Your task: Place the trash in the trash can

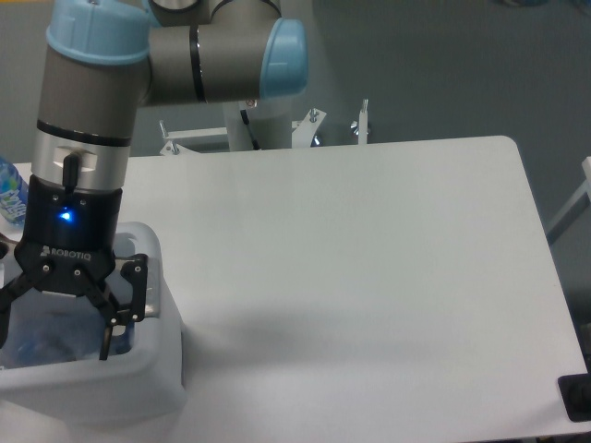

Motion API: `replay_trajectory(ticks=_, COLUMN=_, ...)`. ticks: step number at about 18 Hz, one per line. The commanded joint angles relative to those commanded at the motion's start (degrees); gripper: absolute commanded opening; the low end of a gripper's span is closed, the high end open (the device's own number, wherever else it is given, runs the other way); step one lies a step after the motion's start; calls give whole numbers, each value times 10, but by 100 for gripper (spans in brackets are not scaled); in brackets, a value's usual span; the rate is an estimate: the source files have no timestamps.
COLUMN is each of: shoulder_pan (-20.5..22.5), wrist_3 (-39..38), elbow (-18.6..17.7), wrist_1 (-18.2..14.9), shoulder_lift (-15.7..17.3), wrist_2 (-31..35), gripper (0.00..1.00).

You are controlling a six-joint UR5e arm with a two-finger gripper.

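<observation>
A white table (369, 258) with rounded corners filled most of the view, its surface smooth and evenly lit. At the far left edge, a blue-labelled bottle (9, 194) stood partly out of frame, only a sliver of it showing. Behind the table's far edge, a few metal brackets (337, 125) stuck up near a white pedestal (268, 125), against a plain grey wall (443, 65). A pale slanted bar (572, 208) showed at the right border, and a small dark object (577, 399) sat at the lower right corner, too cropped to identify.
</observation>
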Motion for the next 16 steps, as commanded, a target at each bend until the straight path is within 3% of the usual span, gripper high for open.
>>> replay_trajectory(ticks=6, shoulder_pan=105, wrist_3=12, elbow=5, wrist_1=-3, shoulder_lift=12, wrist_2=2, gripper=100)
replay_trajectory(ticks=13, shoulder_pan=220, wrist_3=193, elbow=-80, wrist_1=-42, shoulder_lift=82, wrist_2=3, gripper=100)
replay_trajectory(ticks=16, shoulder_pan=247, wrist_3=339, elbow=-118, wrist_1=-73, shoulder_lift=101, wrist_2=17, gripper=100)
